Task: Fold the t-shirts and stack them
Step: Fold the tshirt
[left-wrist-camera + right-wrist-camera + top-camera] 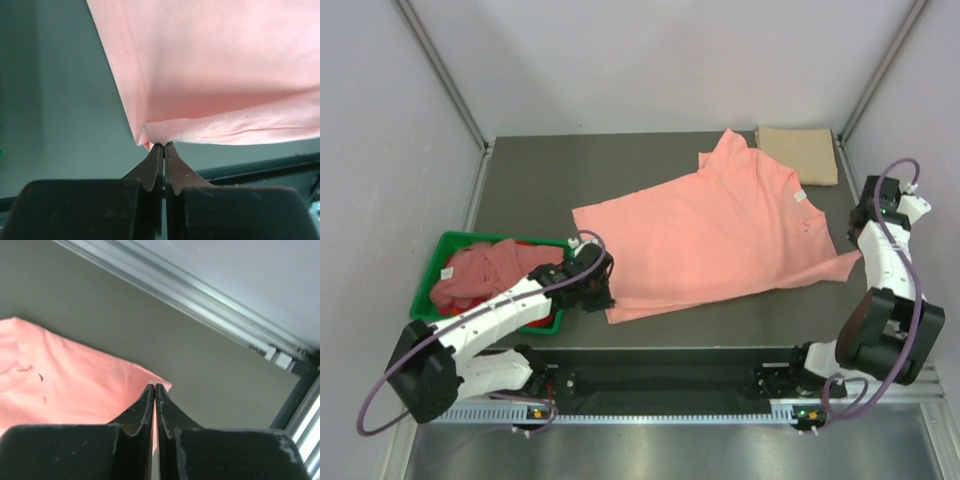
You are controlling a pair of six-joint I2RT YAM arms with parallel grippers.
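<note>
We saw the dark bench (520, 180) filling the middle of the top view. The salmon-pink t-shirt (710, 235) lay spread across its centre, mostly flat and skewed, with the collar toward the upper right. At the lower left stood the green bin (480, 238), holding crumpled pink-red t-shirts (480, 275). In the upper right corner sat the tan-beige t-shirt (798, 152), already folded.

The left gripper (603, 290) sat at the shirt's lower-left corner. In its wrist view the jaws were pressed together on the very tip of that corner. The right gripper (857, 248) was at the lower-right corner, with its jaws likewise closed on a thin point of cloth.

We judged the step to be the first fold. Both bites looked shallow, so we would have lifted slowly and only high enough to clear the bench. We would have kept the two corners level and the edge between them taut. Then we would have carried them toward the upper edge together, so the crease ran straight and neither corner slipped out.
</note>
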